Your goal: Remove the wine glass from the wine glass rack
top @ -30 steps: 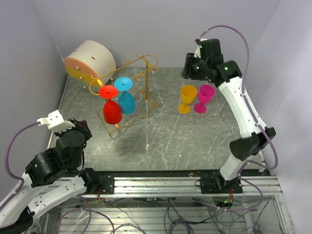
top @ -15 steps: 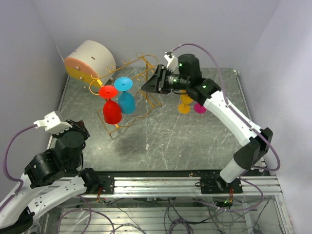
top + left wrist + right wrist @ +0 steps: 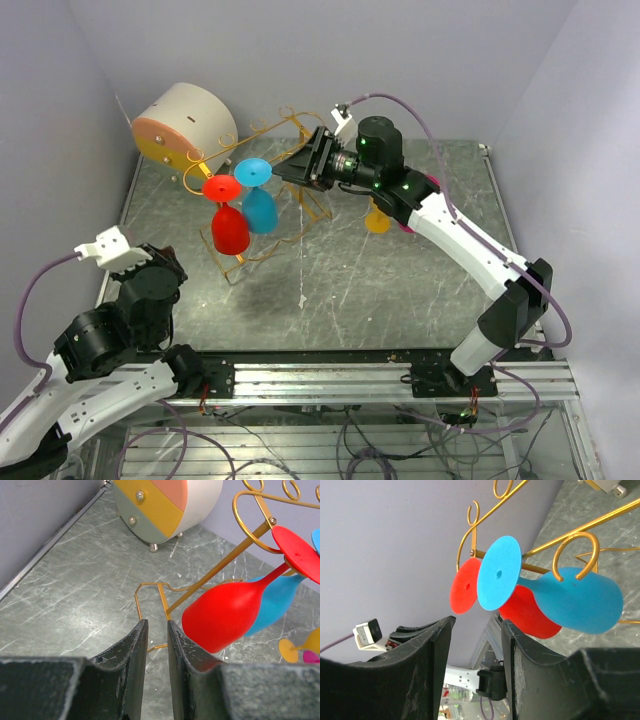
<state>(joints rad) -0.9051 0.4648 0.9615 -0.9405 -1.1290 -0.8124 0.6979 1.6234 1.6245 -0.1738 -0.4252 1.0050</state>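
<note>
The gold wire rack with curled ends (image 3: 220,569) stands on the grey marbled table (image 3: 380,290), with a blue plastic wine glass (image 3: 580,605) and a red plastic wine glass (image 3: 225,615) hanging upside down from its rails. The right gripper (image 3: 477,621), jaws partly open and empty, faces the blue glass's foot. The left gripper (image 3: 156,625), narrowly open, holds nothing

text: none legible | labels: none | numbers: none

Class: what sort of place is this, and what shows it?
Probably a robotics test cell: two white-and-black robot arms bolted to an aluminium rail, plain lilac walls boxing in a grey marbled table.
</note>
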